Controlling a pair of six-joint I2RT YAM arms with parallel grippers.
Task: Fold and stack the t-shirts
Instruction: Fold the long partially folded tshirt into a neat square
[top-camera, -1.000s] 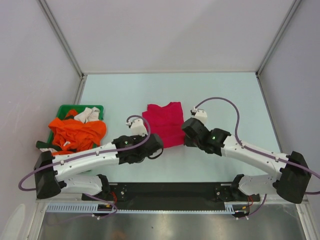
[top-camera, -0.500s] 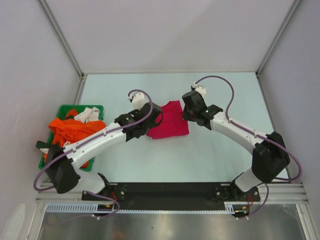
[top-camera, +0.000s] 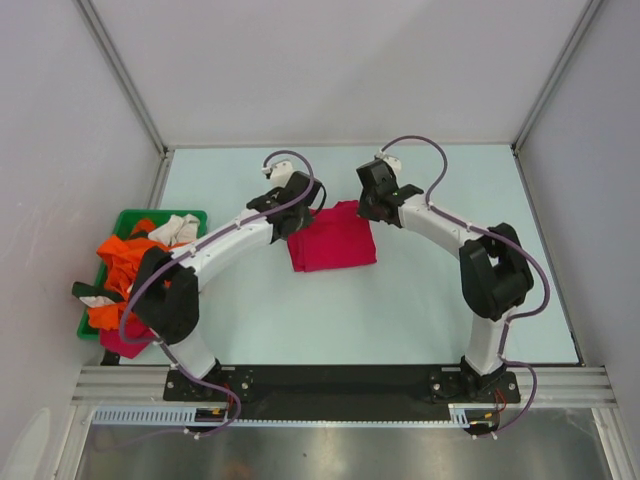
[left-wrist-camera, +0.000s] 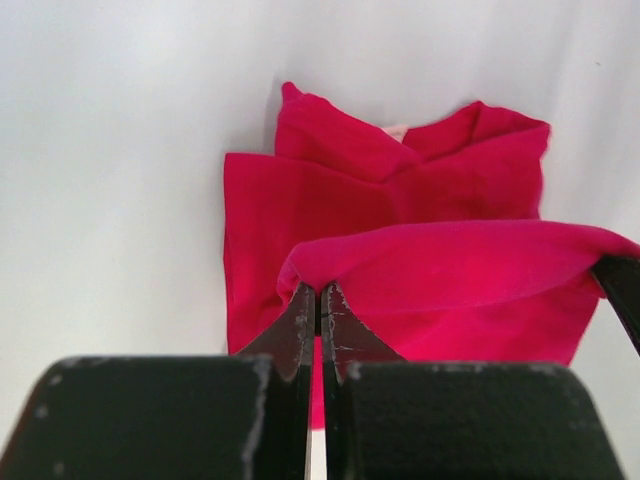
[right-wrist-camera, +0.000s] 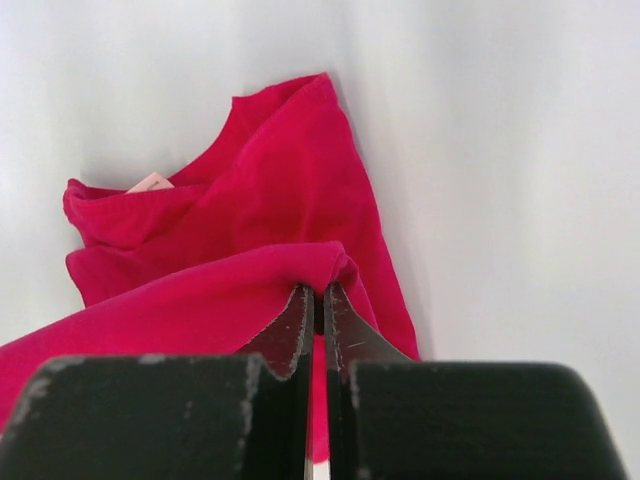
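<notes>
The pale surface (top-camera: 450, 290) carries one red shirt (top-camera: 332, 245) at its middle, with a green bin (top-camera: 160, 214) at the left edge. Both arms reach across it from the near side: the left arm (top-camera: 225, 245) bends in from the bin side and the right arm (top-camera: 440, 222) curves in from the opposite side. They meet at the shirt's far edge.

The shirt lies partly folded, a compact block of fabric flat on the surface. One layer is raised above the rest and stretched between the two grippers. In the wrist views its collar end, with a pale label showing, lies flat beyond that raised fold.

The bin is heaped with orange clothes (top-camera: 125, 262) that spill over its rim, and a white garment (top-camera: 178, 230) lies at its far end.

The left gripper (left-wrist-camera: 318, 295) has its jaws pressed nearly together, pinching the left end of the raised fold. The right gripper (right-wrist-camera: 318, 292) is likewise closed to a sliver, nipping the fold's right end. Each touches only the lifted cloth, which hangs just above the layer beneath.
</notes>
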